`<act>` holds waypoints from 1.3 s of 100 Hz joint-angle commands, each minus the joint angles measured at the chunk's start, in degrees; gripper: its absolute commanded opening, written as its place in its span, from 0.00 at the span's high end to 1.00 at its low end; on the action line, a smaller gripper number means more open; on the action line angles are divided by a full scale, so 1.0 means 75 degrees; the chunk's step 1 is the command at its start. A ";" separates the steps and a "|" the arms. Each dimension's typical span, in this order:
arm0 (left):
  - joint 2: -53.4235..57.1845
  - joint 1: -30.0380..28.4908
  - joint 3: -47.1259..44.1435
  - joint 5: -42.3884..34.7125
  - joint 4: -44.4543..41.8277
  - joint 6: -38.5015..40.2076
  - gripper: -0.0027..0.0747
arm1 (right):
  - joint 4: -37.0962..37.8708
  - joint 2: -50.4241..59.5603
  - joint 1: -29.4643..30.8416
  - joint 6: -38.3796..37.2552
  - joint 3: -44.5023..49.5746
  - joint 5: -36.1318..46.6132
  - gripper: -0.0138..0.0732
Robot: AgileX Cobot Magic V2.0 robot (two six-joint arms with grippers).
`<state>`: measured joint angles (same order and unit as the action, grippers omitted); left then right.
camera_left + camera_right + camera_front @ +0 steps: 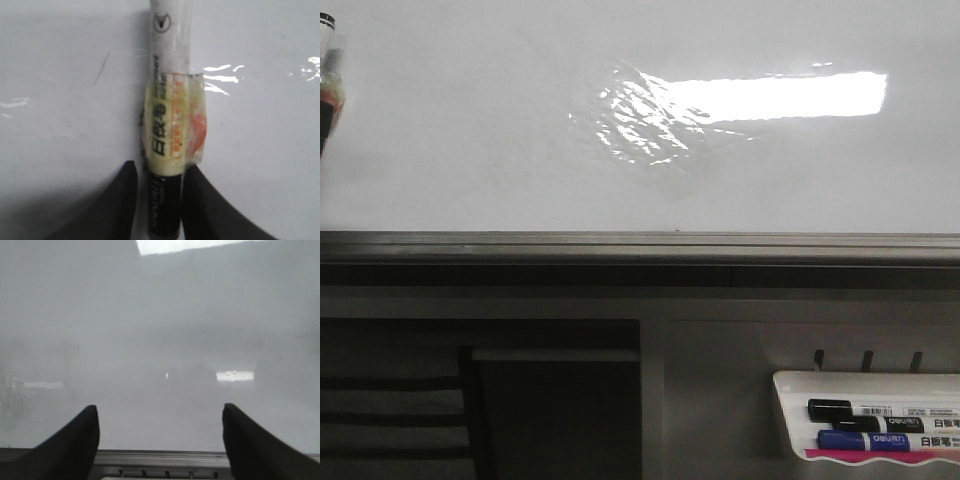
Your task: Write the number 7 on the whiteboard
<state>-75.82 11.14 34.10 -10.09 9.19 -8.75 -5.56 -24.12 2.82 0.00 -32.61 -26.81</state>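
One whiteboard (470, 130), one tray (790, 385) (three markers (865, 425) inside), one held marker (167, 125), two grippers.

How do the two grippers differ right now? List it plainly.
The left gripper is shut on a marker; the right gripper holds nothing. The left gripper's fingers sit close together against the marker's barrel; the right gripper's fingers are spread wide apart. Both have dark fingers and face the whiteboard.

A marker tray (790, 385) sits below the whiteboard (470, 120), at right.
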 commanded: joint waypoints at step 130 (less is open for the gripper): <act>0.0808 0.3480 0.3664 0.8664 0.1007 -0.4504 0.99 | -0.4754 -0.4910 -0.1810 0.7594 -0.3289 -0.4495 0.31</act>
<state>-70.52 34.01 59.66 58.06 15.00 -40.83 -37.79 -59.57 -6.48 50.49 -54.73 -62.47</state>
